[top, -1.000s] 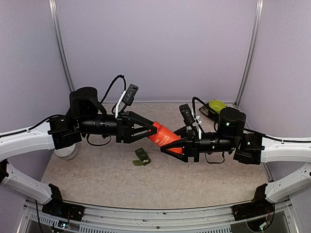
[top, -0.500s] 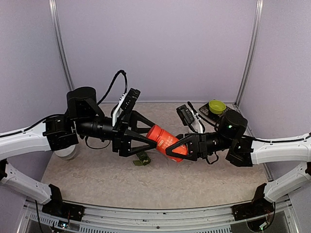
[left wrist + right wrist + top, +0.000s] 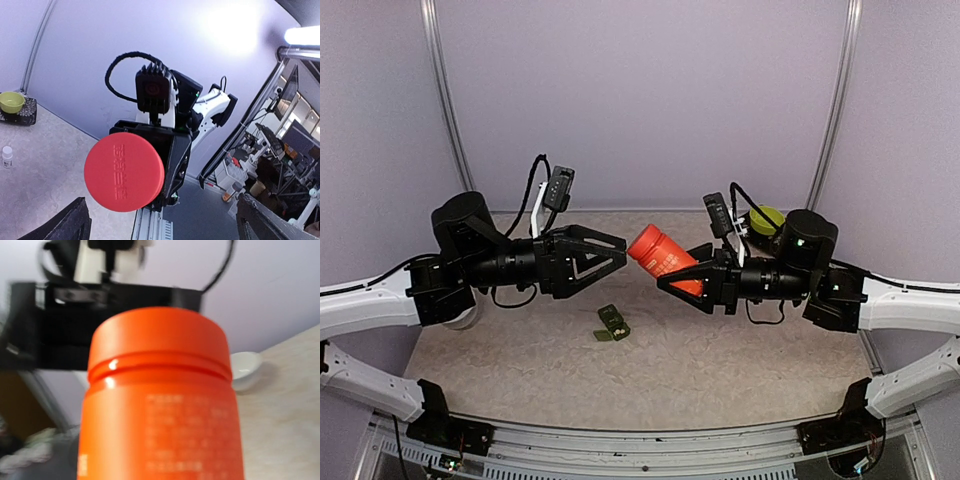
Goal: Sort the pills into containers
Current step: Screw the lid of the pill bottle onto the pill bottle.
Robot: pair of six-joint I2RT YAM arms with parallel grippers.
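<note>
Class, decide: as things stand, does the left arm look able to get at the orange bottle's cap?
Probably yes. The right hand holds the orange bottle with its cap facing the open left hand, nothing between them.

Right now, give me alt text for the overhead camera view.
The right gripper holds an orange bottle in midair, cap toward the open left gripper, which is clear of it. A dark green pill container lies on the table below.

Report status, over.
Left gripper open, clear of orange bottle. Right gripper shut on it, mid-air, cap on. Containers on table, untouched.
</note>
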